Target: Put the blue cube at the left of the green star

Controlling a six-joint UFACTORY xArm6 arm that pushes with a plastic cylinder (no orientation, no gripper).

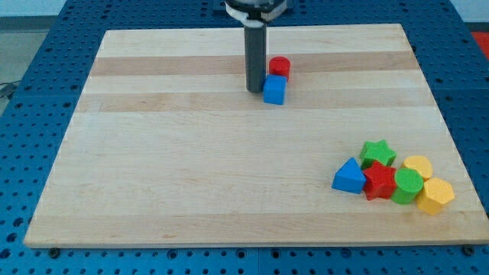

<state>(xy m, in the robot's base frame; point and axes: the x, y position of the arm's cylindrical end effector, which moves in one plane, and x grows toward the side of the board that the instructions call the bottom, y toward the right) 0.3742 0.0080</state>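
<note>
The blue cube sits near the view's top centre of the wooden board. A red cylinder stands just behind it, touching or nearly so. My tip is right at the cube's left side, touching or almost touching it. The green star lies far off at the view's lower right, at the top of a cluster of blocks.
In the cluster by the green star are a blue triangle, a red star, a green cylinder, a yellow cylinder and a yellow hexagon. The board's right edge is close to them.
</note>
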